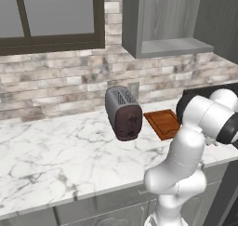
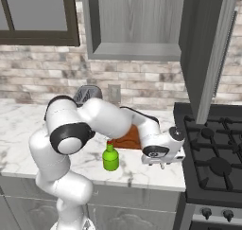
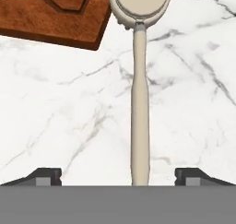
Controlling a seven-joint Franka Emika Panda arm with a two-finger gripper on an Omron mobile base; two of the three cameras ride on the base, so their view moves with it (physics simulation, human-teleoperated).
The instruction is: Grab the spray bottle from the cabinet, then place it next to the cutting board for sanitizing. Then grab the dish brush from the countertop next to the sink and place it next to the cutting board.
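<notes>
In the hand view the dish brush [image 3: 139,108] lies flat on the white marble countertop [image 3: 60,117]. Its round cream head is beside a corner of the reddish-brown cutting board [image 3: 55,15], and its tan handle runs down between my fingertips. My gripper [image 3: 119,176] is open, with both tips well clear of the handle. From the right base view, the gripper [image 2: 161,164] hangs low over the counter's front right, next to the cutting board [image 2: 130,138]. The green spray bottle [image 2: 110,158] stands upright just left of the board. The cabinet [image 2: 137,25] niche above holds nothing.
A dark toaster [image 1: 124,113] stands left of the cutting board [image 1: 161,122]. A black stove [image 2: 212,153] borders the counter on the right, close to my hand. A brick wall and a window are behind. Open marble [image 1: 56,146] stretches to the left.
</notes>
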